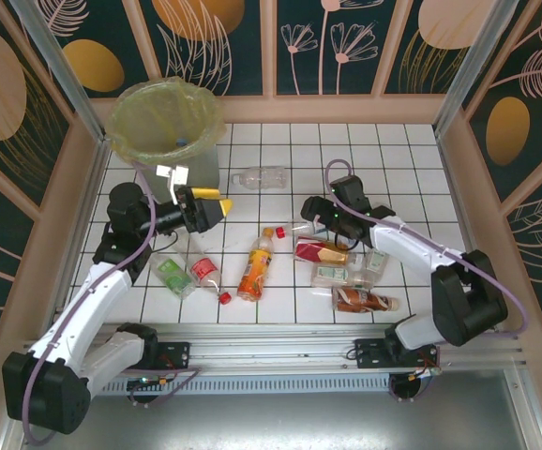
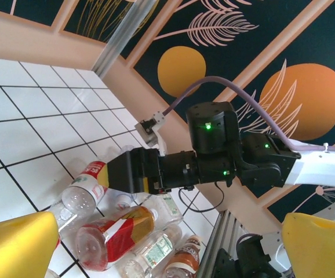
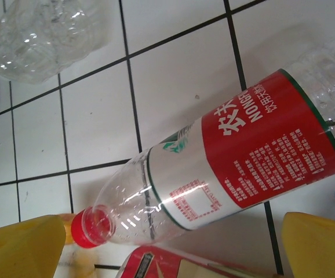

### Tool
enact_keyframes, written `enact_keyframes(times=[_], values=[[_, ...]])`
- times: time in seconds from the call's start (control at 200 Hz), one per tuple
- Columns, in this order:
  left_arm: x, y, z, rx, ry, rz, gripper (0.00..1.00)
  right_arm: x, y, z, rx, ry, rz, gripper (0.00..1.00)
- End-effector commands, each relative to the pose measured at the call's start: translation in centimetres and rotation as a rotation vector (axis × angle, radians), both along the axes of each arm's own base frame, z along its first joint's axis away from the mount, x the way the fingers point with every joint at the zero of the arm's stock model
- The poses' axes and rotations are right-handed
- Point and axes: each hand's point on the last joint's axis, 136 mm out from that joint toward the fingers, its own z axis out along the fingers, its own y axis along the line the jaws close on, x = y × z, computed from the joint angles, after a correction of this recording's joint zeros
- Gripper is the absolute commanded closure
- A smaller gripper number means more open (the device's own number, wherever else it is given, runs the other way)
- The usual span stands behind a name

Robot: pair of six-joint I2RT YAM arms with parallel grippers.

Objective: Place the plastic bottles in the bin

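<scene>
The bin [image 1: 163,122], a pale bucket lined with a yellow-green bag, stands at the far left corner. Several plastic bottles lie on the tiles. One is clear [image 1: 259,176], one orange [image 1: 255,267], one green-labelled [image 1: 171,274], and a cluster [image 1: 341,275] lies at the right. My right gripper [image 1: 307,225] hangs open over a red-labelled, red-capped bottle [image 3: 231,162]. That bottle lies on the tiles between the yellow fingers [image 3: 22,243], untouched. My left gripper [image 1: 219,211] is raised beside the bin, open and empty, its fingers [image 2: 17,249] spread wide.
Wooden walls [image 1: 459,159] and metal posts enclose the tiled floor. A red-and-yellow bottle [image 3: 179,266] lies right next to the red-labelled one, and a crumpled clear bottle [image 3: 46,35] lies beyond it. The right arm [image 2: 214,145] crosses the left wrist view above the right-hand cluster.
</scene>
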Motion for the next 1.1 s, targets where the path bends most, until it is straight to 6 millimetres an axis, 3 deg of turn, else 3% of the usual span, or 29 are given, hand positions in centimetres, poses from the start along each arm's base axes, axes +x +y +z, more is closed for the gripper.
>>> enact_keyframes(times=[0.0,0.365,1.096], values=[[0.1,-0.1,0.5,-0.012,-0.039,-0.003,0.01,1.3,0.1,0.1,0.020,-0.012,-0.041,0.03],[0.2,-0.2,0.1,-0.007,-0.034,0.001,0.01,3.2,-0.8,-2.2,-0.011,0.013,-0.064,0.01],[0.7,-0.1,-0.7,0.015,-0.018,0.022,0.01,9.5,1.9,-4.9,-0.050,0.019,-0.035,0.14]])
